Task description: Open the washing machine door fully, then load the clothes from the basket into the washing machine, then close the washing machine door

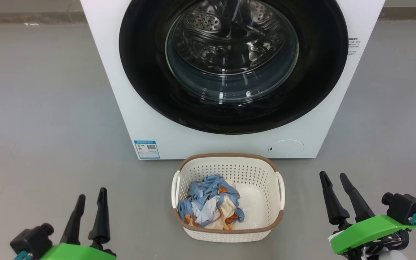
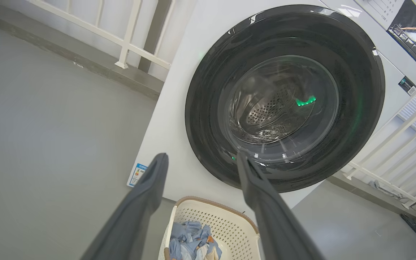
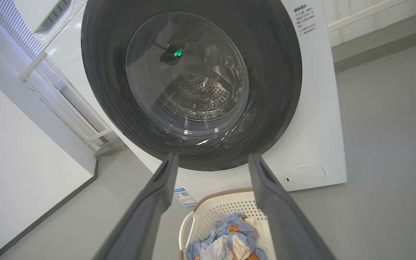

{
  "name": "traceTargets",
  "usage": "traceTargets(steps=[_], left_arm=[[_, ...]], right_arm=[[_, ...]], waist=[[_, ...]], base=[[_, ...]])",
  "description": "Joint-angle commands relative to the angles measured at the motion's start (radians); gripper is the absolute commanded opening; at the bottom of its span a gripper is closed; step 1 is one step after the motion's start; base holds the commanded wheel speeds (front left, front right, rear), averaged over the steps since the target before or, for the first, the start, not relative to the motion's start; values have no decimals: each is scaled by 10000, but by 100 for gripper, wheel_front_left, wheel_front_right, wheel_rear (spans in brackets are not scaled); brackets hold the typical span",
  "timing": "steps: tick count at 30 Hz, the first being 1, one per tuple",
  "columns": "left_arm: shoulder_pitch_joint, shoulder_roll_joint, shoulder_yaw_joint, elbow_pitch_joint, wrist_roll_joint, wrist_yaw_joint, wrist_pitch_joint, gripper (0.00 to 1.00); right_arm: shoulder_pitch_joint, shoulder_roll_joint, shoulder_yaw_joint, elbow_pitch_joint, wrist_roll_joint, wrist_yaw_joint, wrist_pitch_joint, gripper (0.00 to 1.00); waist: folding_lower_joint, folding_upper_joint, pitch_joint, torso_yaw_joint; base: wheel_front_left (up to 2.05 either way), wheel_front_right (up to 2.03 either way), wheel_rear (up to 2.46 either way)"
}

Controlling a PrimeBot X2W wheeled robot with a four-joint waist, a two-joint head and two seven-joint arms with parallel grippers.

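Both claws stand wide apart and hold nothing. The left claw [image 1: 92, 193] hangs above the floor [image 1: 49, 108], left of the basket [image 1: 229, 160]. The right claw [image 1: 333, 175] hangs to the basket's right. Neither touches anything, and their dark fingers point toward the machine.

Just behind the basket, the washing machine door [image 1: 143, 72] lies shut against the front of the washing machine [image 1: 146, 122]. It is a glossy black ring round a clear glass window [image 1: 231, 54], through which the steel perforated drum shows.

The basket sits on the floor close in front of the machine. The clothes [image 1: 209, 204], light blue with cream and orange patches, lie crumpled in its left half, leaving the right part of its floor bare.

Low on the machine's front, a blue sticker [image 1: 147, 149] sits beyond the basket's left corner and a round flap [image 1: 286, 147] beyond its right. In the wrist views white railings stand farther back from the basket, on either side of the machine.
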Motion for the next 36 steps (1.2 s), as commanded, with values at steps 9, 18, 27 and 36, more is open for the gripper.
traceTargets(steps=[9, 18, 27, 36], left_arm=[[-543, 110, 176, -294, 1130, -34, -370, 100], [-600, 145, 142, -424, 2155, -37, -637, 100], [-677, 174, 83, -508, 3382, -40, -932, 100], [-752, 185, 68, -540, 3999, -42, -1106, 100]], right_arm=[[-444, -158, 232, -121, -1051, -9, -368, 100], [-549, -223, 164, 79, -1991, -10, -632, 100], [-704, -217, 120, 207, -3192, -11, -922, 100], [-790, -208, 46, 147, -3896, -11, -1094, 100]], waist=[[-1, -1, -27, 18], [-1, -1, -8, 18], [-1, -1, 15, 42], [-1, -1, 37, 70]], base=[[0, 0, 0], [0, 0, 0], [0, 0, 0], [0, 0, 0]])
